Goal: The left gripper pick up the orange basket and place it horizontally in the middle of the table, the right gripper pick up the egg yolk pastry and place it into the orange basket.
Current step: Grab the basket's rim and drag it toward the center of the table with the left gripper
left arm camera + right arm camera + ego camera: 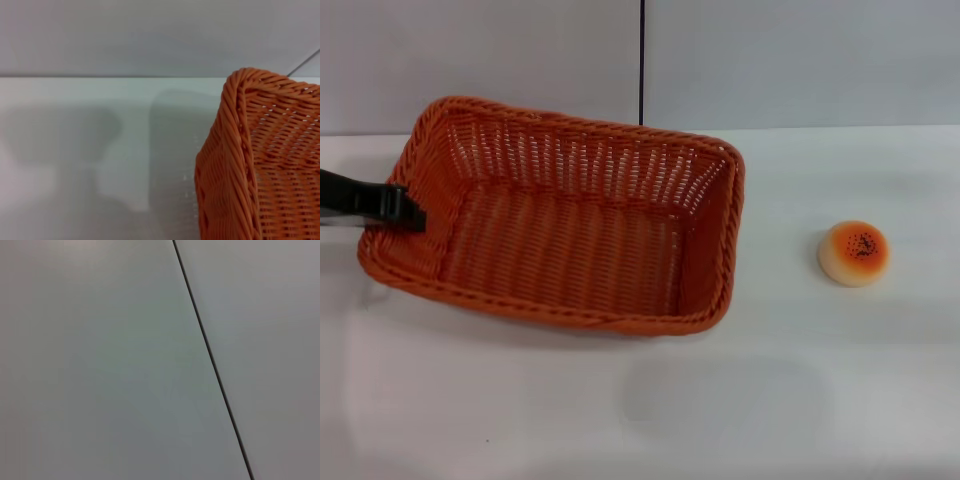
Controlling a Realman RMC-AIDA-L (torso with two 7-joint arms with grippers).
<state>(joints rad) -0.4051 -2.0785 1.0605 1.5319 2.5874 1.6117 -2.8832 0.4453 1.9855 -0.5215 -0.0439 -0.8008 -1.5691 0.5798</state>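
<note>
The orange basket (pixel 560 235) sits on the table (pixel 720 400), its left short rim clamped by the left gripper (pixel 405 212), which reaches in from the left edge. The egg yolk pastry (pixel 854 253) lies on the table well beyond the basket's far end from that gripper, apart from it; the right gripper is out of view, its wrist view showing only a grey wall (pixel 100 360) with a dark seam (pixel 212 360)

Head view: only the left gripper (pixel 405 212) of the robot's body shows. Matte black throughout, slim elongated link widening to a blocky, squared end with a small notch. No cables, screws or markings discernible. Wrist views: no part of the robot's body visible.
</note>
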